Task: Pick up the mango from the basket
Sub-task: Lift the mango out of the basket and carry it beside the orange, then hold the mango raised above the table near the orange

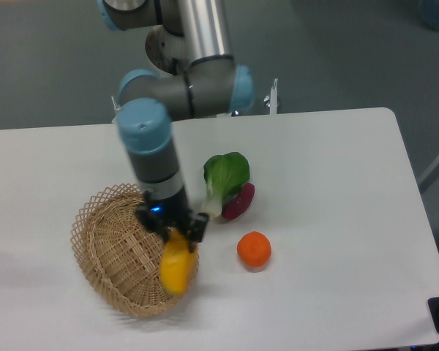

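Note:
The mango [176,267] is yellow-orange and elongated. It hangs nearly upright over the right part of the wicker basket [113,252]. My gripper [177,232] is shut on the mango's upper end and holds it just above the basket's right rim. The mango's lower end overlaps the rim in this view. The fingertips are partly hidden by the fruit.
A round orange [254,249] lies on the white table right of the basket. A green leafy vegetable [224,178] and a purple oblong vegetable [239,202] lie just behind it, close to the gripper's right side. The table's front edge is near the basket.

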{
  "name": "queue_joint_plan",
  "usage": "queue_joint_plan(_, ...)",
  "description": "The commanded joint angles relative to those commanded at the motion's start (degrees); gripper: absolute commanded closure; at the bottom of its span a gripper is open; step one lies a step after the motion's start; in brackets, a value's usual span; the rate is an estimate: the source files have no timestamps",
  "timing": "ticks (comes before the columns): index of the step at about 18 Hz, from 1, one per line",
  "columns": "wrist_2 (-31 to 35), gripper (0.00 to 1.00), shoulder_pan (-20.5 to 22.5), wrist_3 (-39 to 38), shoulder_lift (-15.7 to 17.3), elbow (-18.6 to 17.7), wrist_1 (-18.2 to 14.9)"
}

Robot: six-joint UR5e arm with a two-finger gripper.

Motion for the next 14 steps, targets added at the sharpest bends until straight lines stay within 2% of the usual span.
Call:
queue_joint_plan(5, -4.93, 0.53, 9.76, 14.41, 2.47, 0.26, -4.84)
queue_joint_plan(8, -5.72, 0.53, 13.9, 22.15, 3.17, 0.26, -7.3)
queue_joint_plan(14, -6.86, 0.53, 20.84, 35.87, 2.91, 0.26, -8.1)
